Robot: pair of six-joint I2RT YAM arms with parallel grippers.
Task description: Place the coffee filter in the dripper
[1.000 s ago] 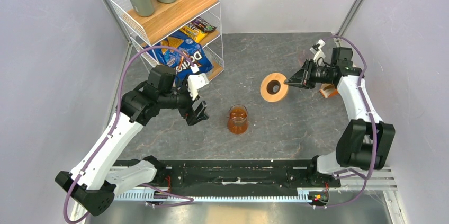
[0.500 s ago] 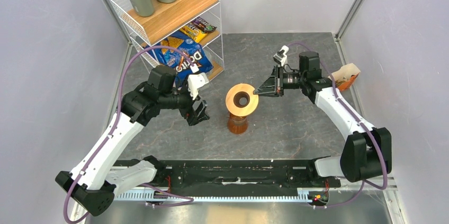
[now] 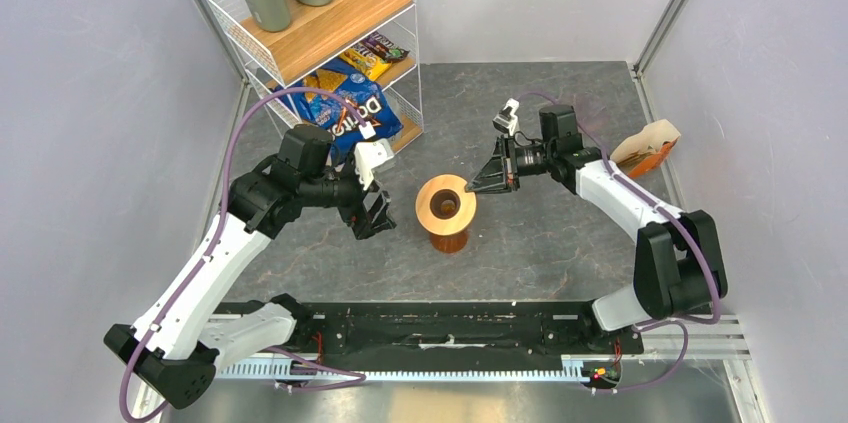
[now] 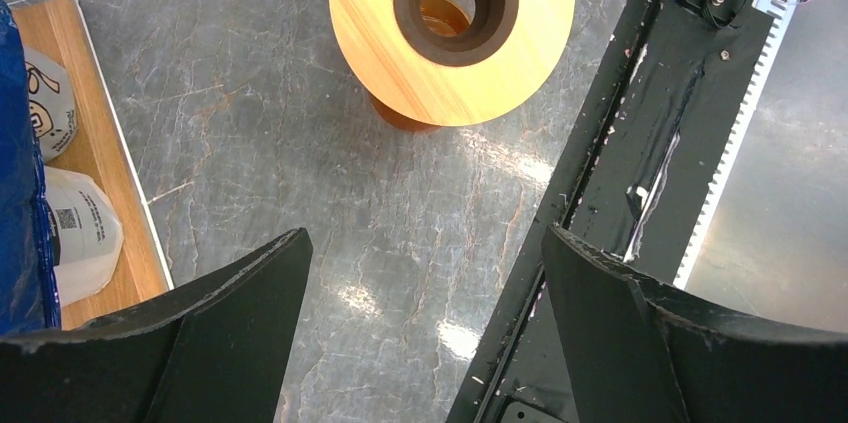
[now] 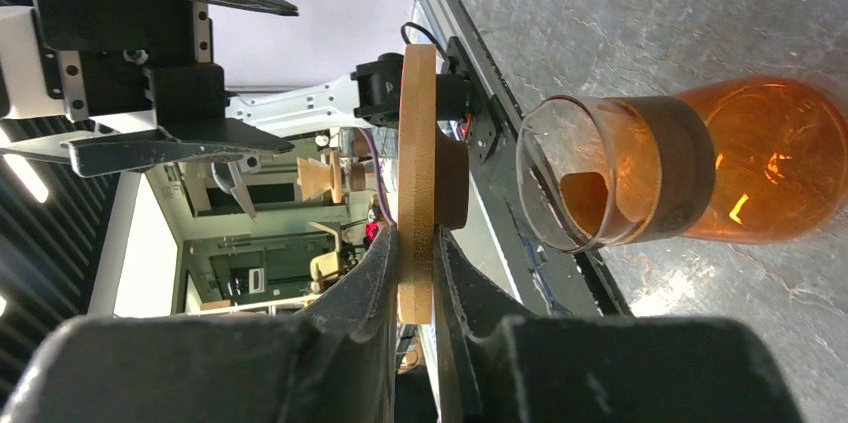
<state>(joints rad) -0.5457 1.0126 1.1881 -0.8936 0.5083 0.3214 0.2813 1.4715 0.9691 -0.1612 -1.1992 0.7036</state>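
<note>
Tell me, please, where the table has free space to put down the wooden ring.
Bare table lies in front, between the beaker and the right arm, and at the back, behind the right gripper, between the rack and the filter pack. The left is crowded: the chip bag, the left gripper and the rack stand close together.

wooden ring (image 3: 431, 211) over beaker (image 3: 450, 241) mouth, shelf (image 3: 330, 28) beyond left hand (image 3: 375, 215)
</note>
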